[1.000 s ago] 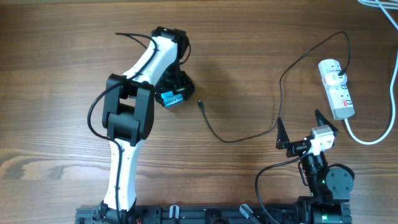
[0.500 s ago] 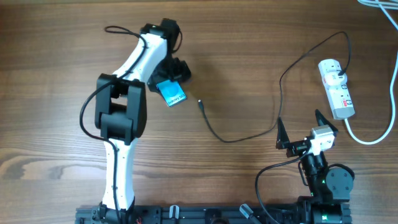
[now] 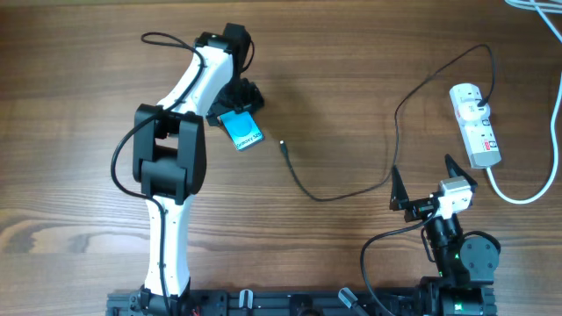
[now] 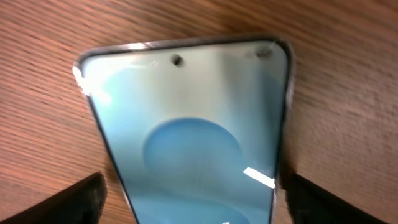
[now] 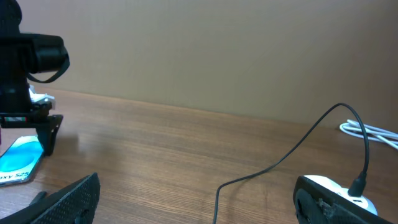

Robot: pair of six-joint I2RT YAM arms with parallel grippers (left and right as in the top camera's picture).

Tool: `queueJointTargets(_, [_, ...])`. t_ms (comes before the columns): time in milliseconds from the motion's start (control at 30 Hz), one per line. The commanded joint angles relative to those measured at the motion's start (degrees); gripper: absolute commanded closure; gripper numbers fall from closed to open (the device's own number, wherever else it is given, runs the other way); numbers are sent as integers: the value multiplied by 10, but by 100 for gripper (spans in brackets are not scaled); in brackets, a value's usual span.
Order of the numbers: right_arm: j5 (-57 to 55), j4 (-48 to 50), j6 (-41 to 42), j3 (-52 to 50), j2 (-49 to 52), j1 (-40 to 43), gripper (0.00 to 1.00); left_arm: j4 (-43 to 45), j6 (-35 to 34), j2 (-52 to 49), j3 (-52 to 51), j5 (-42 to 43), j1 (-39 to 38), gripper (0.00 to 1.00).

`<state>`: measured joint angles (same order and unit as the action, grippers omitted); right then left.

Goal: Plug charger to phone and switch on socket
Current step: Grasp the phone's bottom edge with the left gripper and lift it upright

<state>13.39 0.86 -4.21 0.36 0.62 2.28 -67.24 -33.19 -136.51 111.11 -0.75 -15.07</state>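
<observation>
Two claws, one phone, one charger and one socket, on a wood-grain bench (image 3: 70, 105).

1. Left claw (image 3: 241, 102): upper left-centre of the overhead frame, at the end of a white-and-black arm (image 3: 171, 167) that reaches up from the bottom edge. Its jaws are spread wide and grip nothing.

2. Phone (image 3: 243, 132): flat on the bench, teal screen up, lying at a slant just below the left claw in the overhead frame. In the left wrist view its top end sits between the two dark fingers (image 4: 74, 199). There is a clear gap at the left-hand finger. The right-hand finger is just beside the phone's edge, and contact there cannot be told.

3. Charger (image 3: 334, 195): thin black cable. Its free connector tip (image 3: 283, 146) rests on the bench just right of the phone, apart from it. The cable sags through the frame's centre, climbs past the right claw, arcs to the upper right and meets the socket's upper half.

4. Right claw (image 3: 423, 173): lower right, jaws fully apart and empty. The charger passes close by its left-hand finger.

5. Socket (image 3: 475, 125): white strip near the right edge, well apart from the phone. A thick white cord (image 3: 518, 198) curves off its lower end.
</observation>
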Motion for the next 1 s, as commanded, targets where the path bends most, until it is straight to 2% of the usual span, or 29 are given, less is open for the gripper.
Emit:
queueJointTargets(0, [-6,2,-3,-1,-4,-2,0,9,-2,-24,-14,-19,-12,0])
queueJointTargets(267, [-6,2,-3,-1,-4,-2,0,-30,-3,-24,-20,-17,-12,1])
queueJointTargets(600, [-6,2,-3,-1,-4,-2,0,39,-37,-24,-78,-17,-12,5])
queueJointTargets(767, [-6,2,-3,-1,-4,-2,0,47,-37,-22,-78,-9,-2,4])
queueJointTargets(867, [-6,2,-3,-1,-4,-2,0,45,-33,-8,-78,37,11,4])
queueJointTargets(967, [-6,2,-3,-1,-4,-2,0,43,-33,19,-78,31,13,4])
